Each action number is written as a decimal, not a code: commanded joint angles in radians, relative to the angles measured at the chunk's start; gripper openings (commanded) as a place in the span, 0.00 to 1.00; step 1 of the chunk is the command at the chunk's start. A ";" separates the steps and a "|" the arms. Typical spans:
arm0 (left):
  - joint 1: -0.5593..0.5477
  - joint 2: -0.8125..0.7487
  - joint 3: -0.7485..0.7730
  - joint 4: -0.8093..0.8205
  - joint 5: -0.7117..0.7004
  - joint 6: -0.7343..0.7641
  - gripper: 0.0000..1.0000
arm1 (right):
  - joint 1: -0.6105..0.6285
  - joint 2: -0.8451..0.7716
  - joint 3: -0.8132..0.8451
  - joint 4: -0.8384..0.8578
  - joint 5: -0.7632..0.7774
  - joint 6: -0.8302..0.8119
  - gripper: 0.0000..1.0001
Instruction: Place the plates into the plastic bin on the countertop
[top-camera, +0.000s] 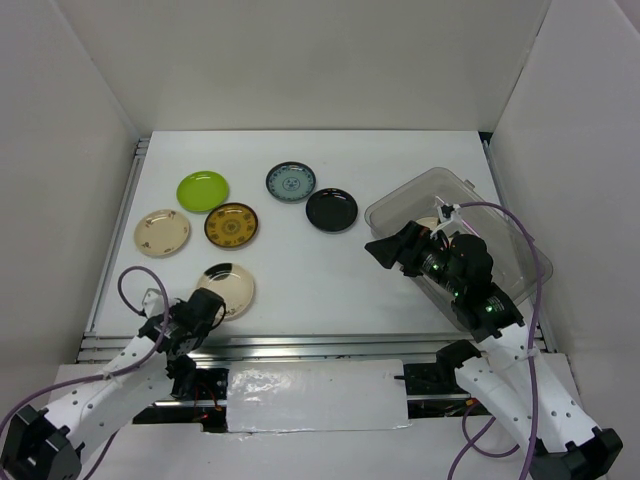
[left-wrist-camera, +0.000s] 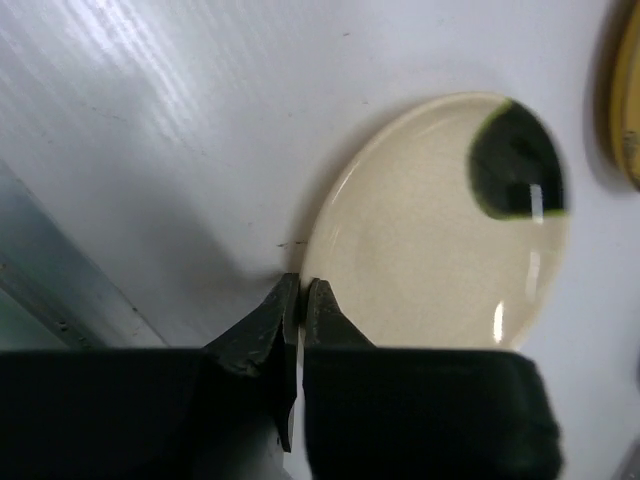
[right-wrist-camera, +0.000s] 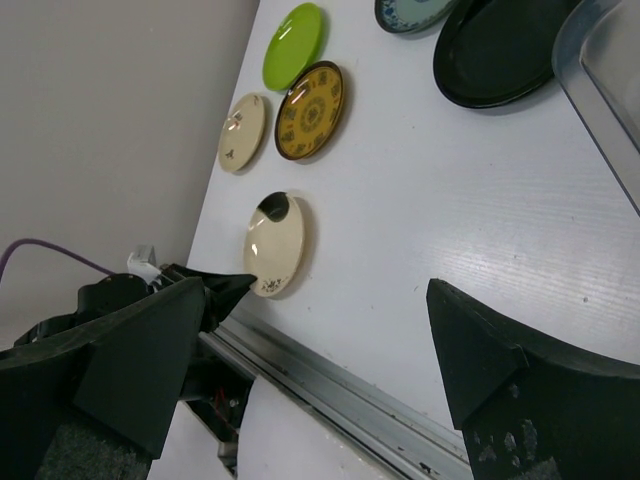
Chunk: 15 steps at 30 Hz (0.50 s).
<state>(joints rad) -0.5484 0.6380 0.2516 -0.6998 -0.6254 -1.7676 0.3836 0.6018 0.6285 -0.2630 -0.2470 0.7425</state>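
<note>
- The left pincer (left-wrist-camera: 300, 300) has its jaws drawn almost together across the near rim of a small round cream plate with a dark patch (left-wrist-camera: 430, 250). One finger sits outside the edge and the other over it. To me that reads as a pinch on the rim.
- That plate lies flat on the plain white countertop (top-camera: 300, 290), just behind the metal front rail (top-camera: 330, 345), so I judge the lift has not yet begun.
- Five more small round plates lie loose farther back on the left half:
  - a mustard-brown patterned plate (top-camera: 231, 225)
  - a cream plate with small dark marks (top-camera: 162, 232) beside it
  - a lime green plate (top-camera: 203, 188) behind those two
  - a blue-grey patterned plate (top-camera: 291, 181) nearer the middle
  - a glossy black plate (top-camera: 331, 210) also nearer the middle
- The right pincer (right-wrist-camera: 335, 290) hangs with its jaws spread wide and nothing between them, at the left edge of the clear rectangular plastic bin (top-camera: 405, 198) on the right side of the countertop.
- Something pale shows through the bin wall behind that arm, likely a plate. The arm hides most of the inside, so I cannot count what is in there.
- By my reckoning the job is at an early stage, with six plates out on the countertop left to carry across.
</note>
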 joint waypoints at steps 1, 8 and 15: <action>0.008 -0.038 -0.025 -0.046 -0.011 -0.010 0.08 | 0.011 -0.005 -0.001 0.044 -0.001 0.003 1.00; 0.007 -0.127 0.078 0.020 0.030 0.259 0.00 | 0.035 0.035 -0.023 0.129 -0.052 0.029 1.00; 0.001 -0.130 0.098 0.464 0.393 0.646 0.00 | 0.243 0.242 0.008 0.258 -0.029 0.014 1.00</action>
<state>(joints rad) -0.5442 0.5064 0.3038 -0.5018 -0.4294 -1.3346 0.5510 0.7712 0.6079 -0.0982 -0.2932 0.7708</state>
